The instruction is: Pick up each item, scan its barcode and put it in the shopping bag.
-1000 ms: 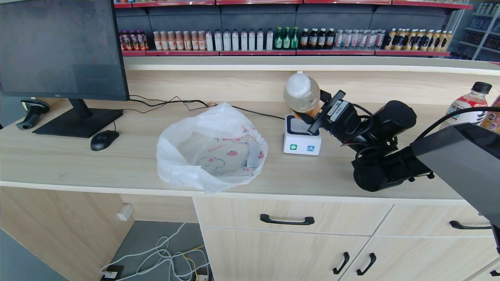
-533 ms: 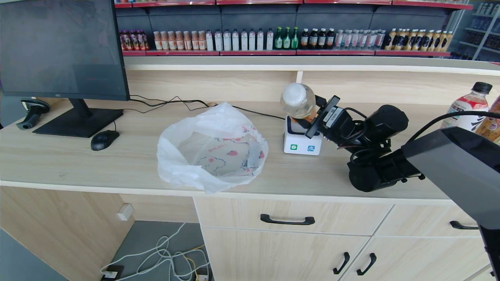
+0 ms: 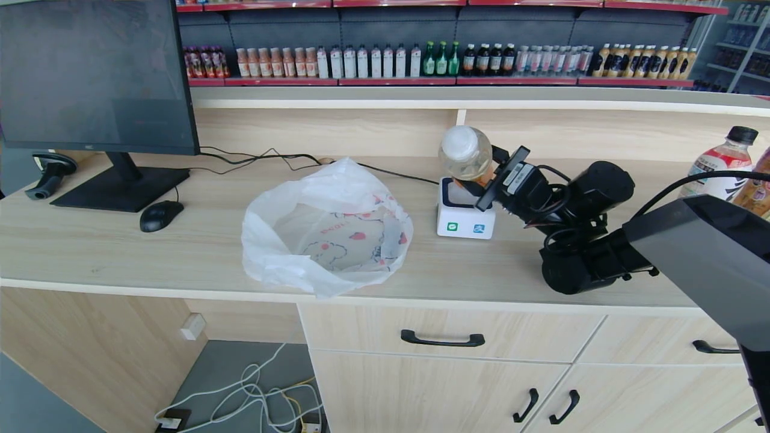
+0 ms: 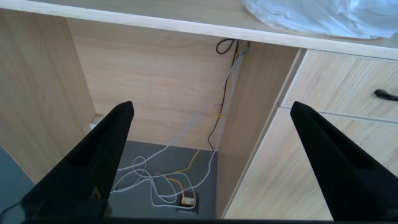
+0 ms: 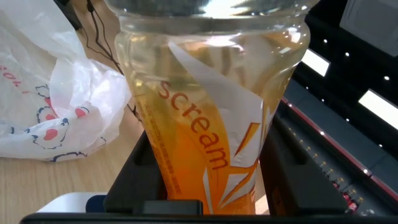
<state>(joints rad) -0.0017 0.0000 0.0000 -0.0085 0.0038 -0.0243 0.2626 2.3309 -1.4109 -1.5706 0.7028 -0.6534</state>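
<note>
Bottle (image 3: pixel 464 151) of orange drink is tilted in the right claw (image 3: pixel 483 174), clamped firmly, right above the white scanner (image 3: pixel 466 218) on the counter (image 3: pixel 180 252). Shopping bag (image 3: pixel 328 231) lies open just beside the scanner, on its left. Left claw (image 4: pixel 211 106) hangs spread wide below the counter edge, holding nothing.

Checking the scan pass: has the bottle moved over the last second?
Yes. The bottle has come down slightly toward the scanner beneath it, first drifting left, then back right.
</note>
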